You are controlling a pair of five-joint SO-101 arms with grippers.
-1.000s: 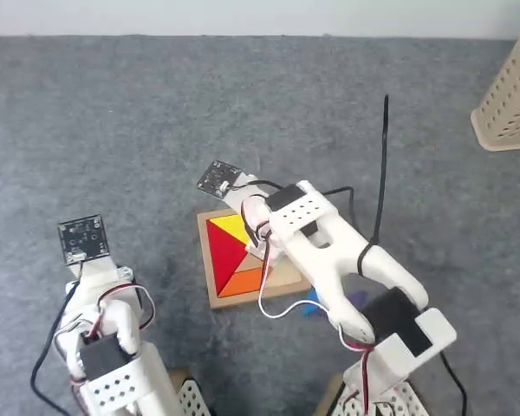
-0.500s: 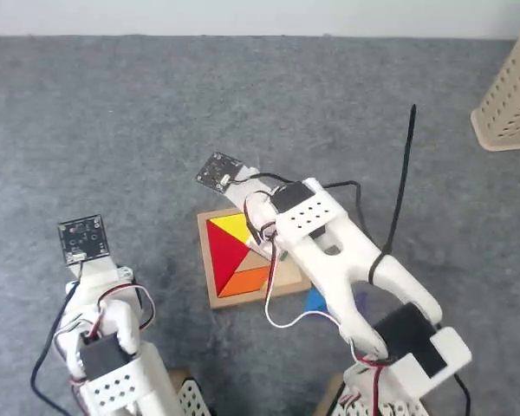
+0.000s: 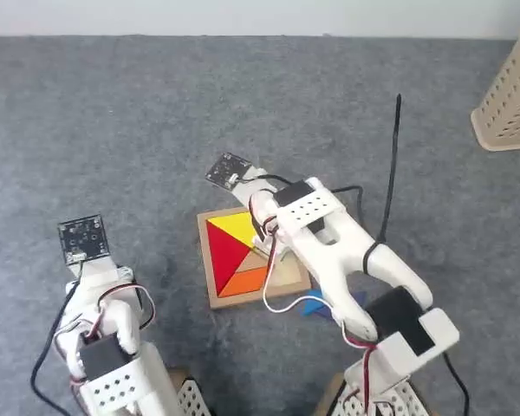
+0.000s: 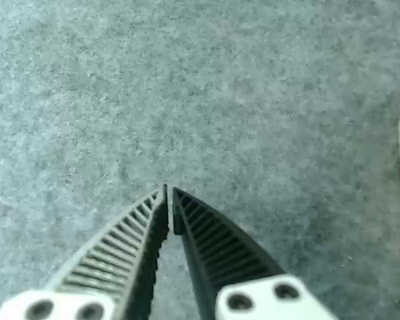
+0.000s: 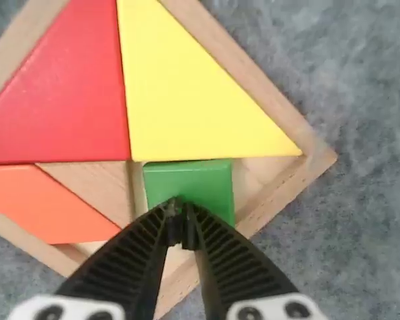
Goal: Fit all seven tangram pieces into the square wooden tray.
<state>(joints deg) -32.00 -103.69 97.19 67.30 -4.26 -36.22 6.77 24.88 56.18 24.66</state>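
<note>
Swinging slightly since half a second ago, the right arm (image 3: 347, 260) is now sitting a little further back over the square wooden tray (image 3: 234, 299), and the black cable (image 3: 388, 182) rising from it is leaning less to the right. The left arm (image 3: 104, 338) is staying where it was, near the front left of the grey table (image 3: 113, 113).

The right gripper (image 5: 181, 223) is narrowed almost completely, its tips over the green square (image 5: 187, 183). That square is lying inside the tray, touching a short edge of the yellow triangle (image 5: 187, 107). A red triangle (image 5: 60, 100) is lying flush beside the yellow one, with an orange piece (image 5: 40, 203) below it.

A blue piece (image 3: 314, 305) is lying on the table just beside the tray, partly under the right arm.

The left gripper (image 4: 168, 197) is hovering over bare table with its tips nearly touching, holding nothing.
</note>
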